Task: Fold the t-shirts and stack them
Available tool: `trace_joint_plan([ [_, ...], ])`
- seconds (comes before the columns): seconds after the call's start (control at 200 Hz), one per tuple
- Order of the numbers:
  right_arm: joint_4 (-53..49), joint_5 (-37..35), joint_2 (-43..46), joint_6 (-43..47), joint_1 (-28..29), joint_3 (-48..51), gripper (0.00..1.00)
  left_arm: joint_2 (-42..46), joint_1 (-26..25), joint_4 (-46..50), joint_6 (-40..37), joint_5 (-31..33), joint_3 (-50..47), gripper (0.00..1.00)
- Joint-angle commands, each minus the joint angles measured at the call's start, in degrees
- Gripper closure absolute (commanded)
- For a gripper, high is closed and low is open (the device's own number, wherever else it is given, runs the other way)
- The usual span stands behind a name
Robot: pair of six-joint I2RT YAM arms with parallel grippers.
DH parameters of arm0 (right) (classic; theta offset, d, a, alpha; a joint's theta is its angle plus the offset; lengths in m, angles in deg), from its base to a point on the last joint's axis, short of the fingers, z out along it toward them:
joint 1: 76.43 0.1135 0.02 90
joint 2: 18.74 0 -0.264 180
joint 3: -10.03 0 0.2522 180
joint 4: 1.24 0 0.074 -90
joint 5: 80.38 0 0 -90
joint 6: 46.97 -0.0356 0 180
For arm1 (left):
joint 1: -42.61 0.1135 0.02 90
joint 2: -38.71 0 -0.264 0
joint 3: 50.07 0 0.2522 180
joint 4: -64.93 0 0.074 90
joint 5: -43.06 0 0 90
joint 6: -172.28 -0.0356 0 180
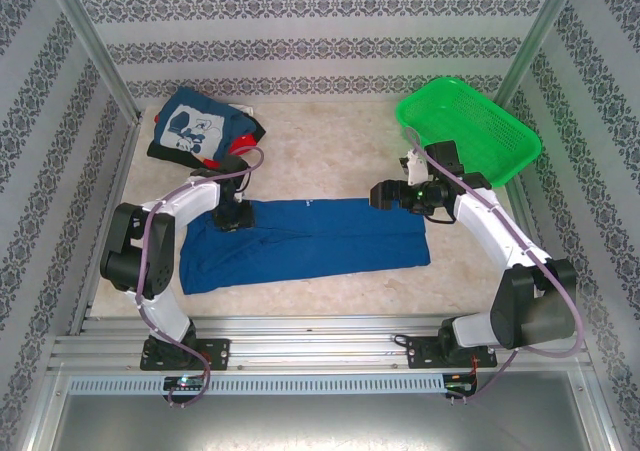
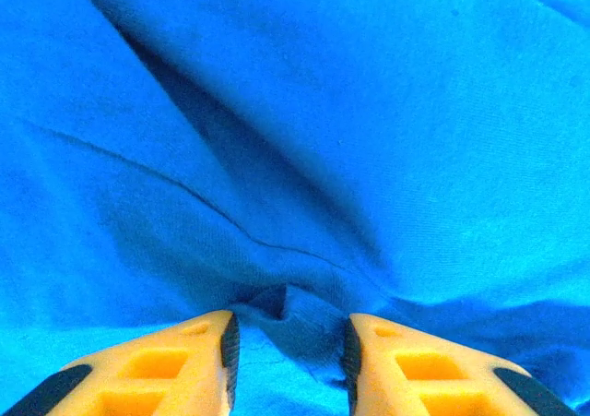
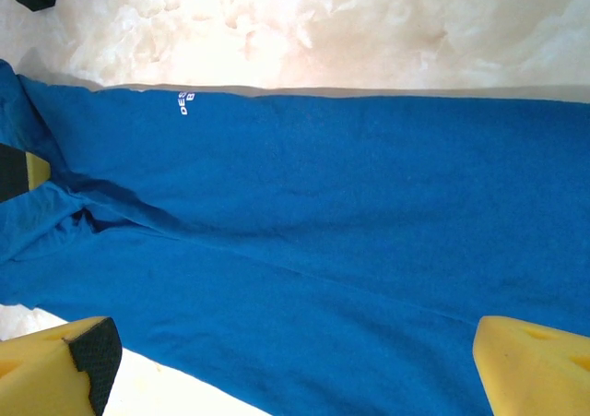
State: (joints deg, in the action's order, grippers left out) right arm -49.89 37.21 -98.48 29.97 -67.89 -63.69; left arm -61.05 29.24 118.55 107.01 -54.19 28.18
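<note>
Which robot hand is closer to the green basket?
The right. The right gripper hovers over the blue t-shirt near its right end, close to the green basket. The left gripper is at the shirt's left end, far across the table from it.

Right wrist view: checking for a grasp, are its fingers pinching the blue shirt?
No, the right gripper has its fingers wide apart over the flat blue shirt.
</note>
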Motion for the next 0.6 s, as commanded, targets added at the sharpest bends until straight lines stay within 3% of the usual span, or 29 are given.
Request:
trace_joint_plan([
  [0.0,-0.27,1.52,0.6,1.12,0.69,0.64,0.02,0.55,0.11,-0.48,-0.66,0.89,1.08,0.69],
  [0.11,-0.06,1.5,0.25,0.97,0.8,0.41,0.02,0.74,-0.32,0.47,-0.73,1.15,1.41,0.79],
  [0.255,-0.23,1.23,-0.24,1.02,0.73,-0.05,0.02,2.82,-1.02,1.02,-0.12,1.34,0.49,0.83],
  [0.595,-0.29,0.35,-1.44,1.19,0.76,-1.15,0.02,9.99,-5.76,2.36,6.7,2.13,-4.07,0.84],
])
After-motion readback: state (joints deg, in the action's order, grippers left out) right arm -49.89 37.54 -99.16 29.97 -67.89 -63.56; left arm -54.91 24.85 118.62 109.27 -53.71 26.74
